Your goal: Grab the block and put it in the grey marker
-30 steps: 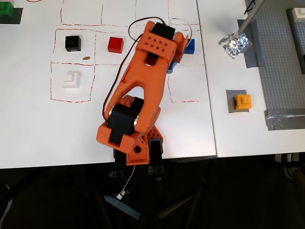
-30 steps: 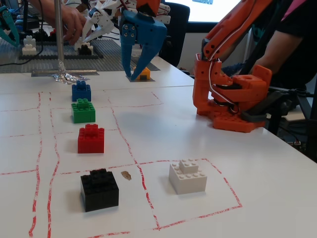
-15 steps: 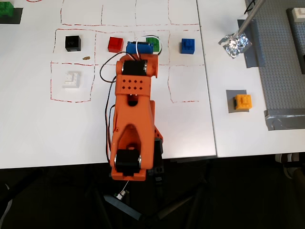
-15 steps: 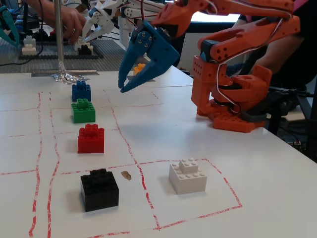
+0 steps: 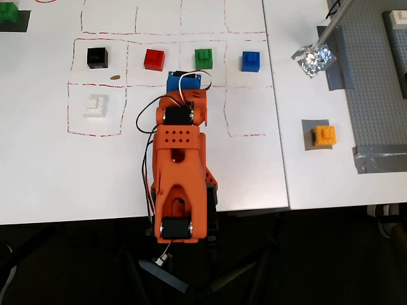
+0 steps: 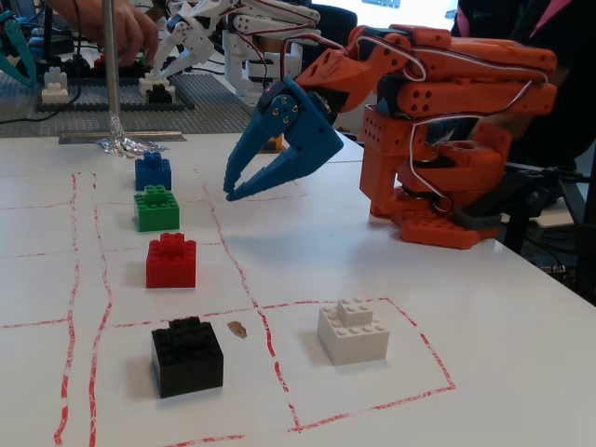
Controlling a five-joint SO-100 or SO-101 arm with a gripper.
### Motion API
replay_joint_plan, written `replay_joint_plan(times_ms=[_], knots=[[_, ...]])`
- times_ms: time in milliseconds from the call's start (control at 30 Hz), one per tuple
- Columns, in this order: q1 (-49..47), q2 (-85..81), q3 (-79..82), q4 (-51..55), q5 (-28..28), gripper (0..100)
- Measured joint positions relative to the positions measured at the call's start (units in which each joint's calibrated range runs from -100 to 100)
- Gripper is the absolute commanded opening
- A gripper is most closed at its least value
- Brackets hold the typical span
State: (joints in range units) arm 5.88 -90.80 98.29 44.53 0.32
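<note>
The block [image 5: 324, 135], a small yellow-orange brick, rests on the grey marker [image 5: 308, 127], a dark square patch at the right of the overhead view. My blue gripper [image 5: 184, 75] is far from it, over the white sheet just below the green brick [image 5: 203, 58]. In the fixed view the gripper [image 6: 229, 189] hangs a little above the table and points down-left. Its fingers [image 6: 270, 172] are shut with nothing between them. The orange arm [image 5: 179, 165] is folded back over its base.
A row of black [image 5: 97, 57], red [image 5: 154, 59], green and blue [image 5: 251, 61] bricks lies in red-drawn squares, with a white brick [image 5: 95, 105] below. Crumpled foil [image 5: 313, 60] on a metal pole and a studded grey baseplate [image 5: 375, 95] stand at the right. A person's hand [image 6: 112, 28] works at the far baseplate.
The arm swung left from the blue brick's side to the middle, then pulled back and folded. The gripper came lower and tilted forward. The block stayed on the marker.
</note>
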Motion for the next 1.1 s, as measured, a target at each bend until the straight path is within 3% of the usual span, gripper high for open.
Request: replay_joint_plan(times_ms=[300, 1100], knots=[[-2.79, -3.78, 0.63, 2.73, -2.64, 0], [-4.89, -7.82, 0.63, 7.07, -3.03, 0]])
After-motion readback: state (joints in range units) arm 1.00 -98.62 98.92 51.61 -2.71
